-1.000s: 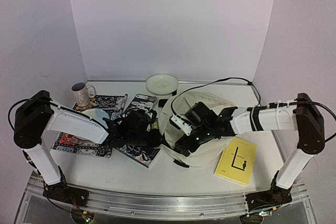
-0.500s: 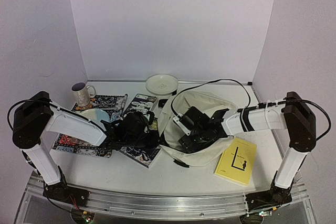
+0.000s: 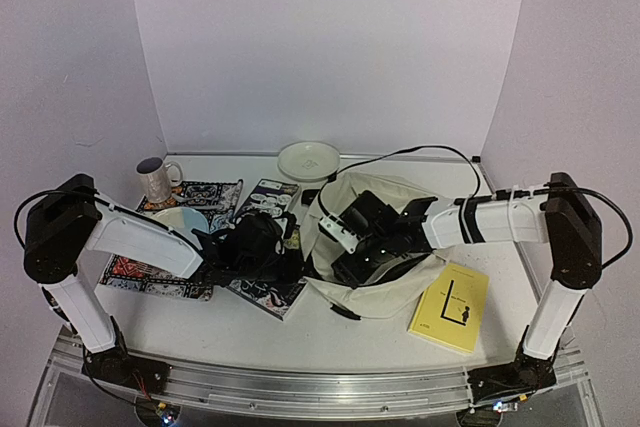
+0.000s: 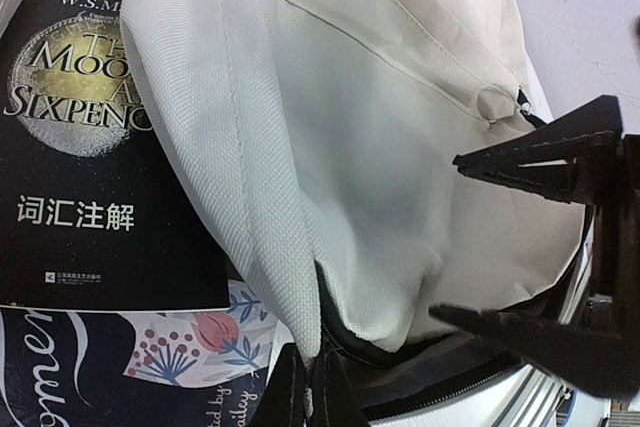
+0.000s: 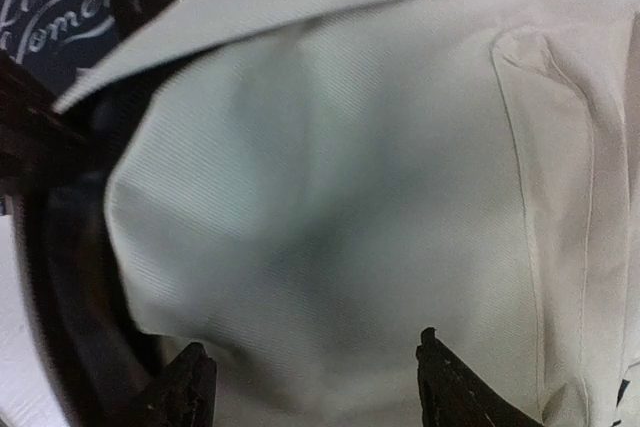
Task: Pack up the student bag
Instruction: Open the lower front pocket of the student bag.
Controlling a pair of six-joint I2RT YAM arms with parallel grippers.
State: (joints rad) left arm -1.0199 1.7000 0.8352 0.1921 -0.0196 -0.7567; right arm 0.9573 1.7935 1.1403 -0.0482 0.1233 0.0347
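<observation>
The cream student bag (image 3: 395, 272) lies at mid-table with its mouth facing the front. My left gripper (image 3: 288, 255) is shut on the bag's rim by the dark zipper; in the left wrist view its jaws (image 4: 310, 392) pinch the cream edge (image 4: 300, 247). My right gripper (image 3: 345, 247) is inside the bag's mouth and stands open. In the right wrist view its fingertips (image 5: 190, 382) are spread wide against the cream fabric (image 5: 350, 197), holding nothing. The right gripper's black fingers (image 4: 545, 162) also show in the left wrist view.
A black book (image 4: 90, 147) and a floral book (image 4: 130, 367) lie under the left gripper beside the bag. A yellow book (image 3: 450, 307) lies right of the bag. A white plate (image 3: 308, 160), a mug (image 3: 155, 179) and a patterned placemat (image 3: 140, 275) are at the back and left.
My right gripper has moved left, deeper into the bag's mouth, and its jaws have narrowed a little. The left gripper keeps its pinch on the rim.
</observation>
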